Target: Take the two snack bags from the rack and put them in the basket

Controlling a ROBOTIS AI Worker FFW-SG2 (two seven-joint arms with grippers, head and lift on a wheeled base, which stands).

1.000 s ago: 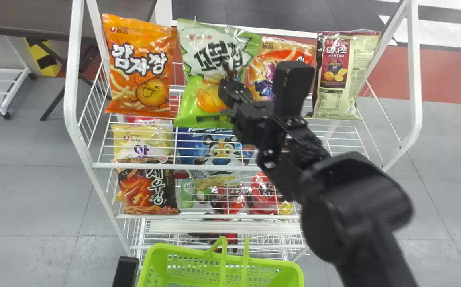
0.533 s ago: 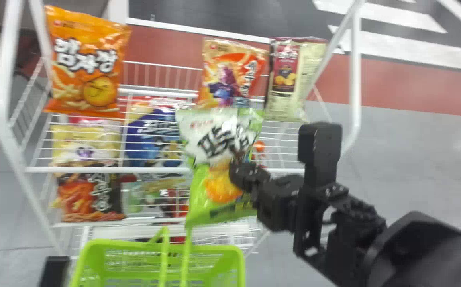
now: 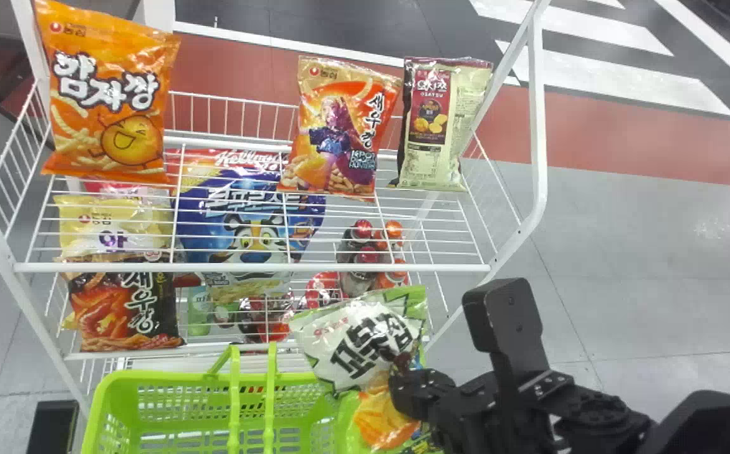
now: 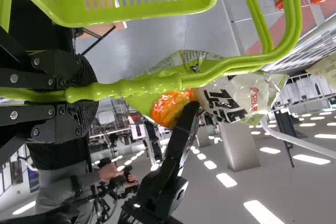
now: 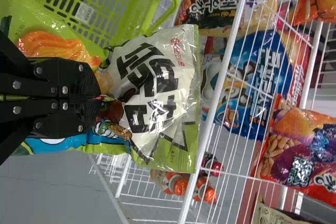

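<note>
Right gripper (image 3: pixel 402 383): fingers (image 5: pixel 79 80) narrow, pinching the face of the green-and-white snack bag (image 3: pixel 361 347). Bag is tilted, its white upper part toward the rack (image 3: pixel 251 268) and its green lower part over the right end of the basket (image 3: pixel 169 377). In the head view it overlaps the basket's right back corner; whether it touches the rim I cannot tell. In the right wrist view its top edge lies near the rack's white front bar; contact there cannot be told either.

Left gripper (image 4: pixel 86 94): fingers (image 4: pixel 79 69) closed around the basket handle (image 4: pixel 173 82). The basket sits in front of the rack, and the handle stands up across its opening. Room within the basket extends left of the bag, on both sides of the handle bars.

Upper shelf, left to right: orange bag (image 3: pixel 109 120) near the left post; a wide gap; orange-red bag (image 3: pixel 339 135); then, just beside it, cream-and-maroon bag (image 3: pixel 440 126) near the right post. Bare wire lies between these bags and the front bar.

Below, seen through the wires: yellow bag (image 3: pixel 109 221) and dark bag (image 3: pixel 125 309) overlapping at the left, blue cereal bag (image 3: pixel 251 214) just beside them, bottles (image 3: pixel 365 232) farther right. Which bag is the second one for the task, I cannot tell. Open gray floor (image 3: pixel 623 252) spreads right of the rack, beyond the right arm.
</note>
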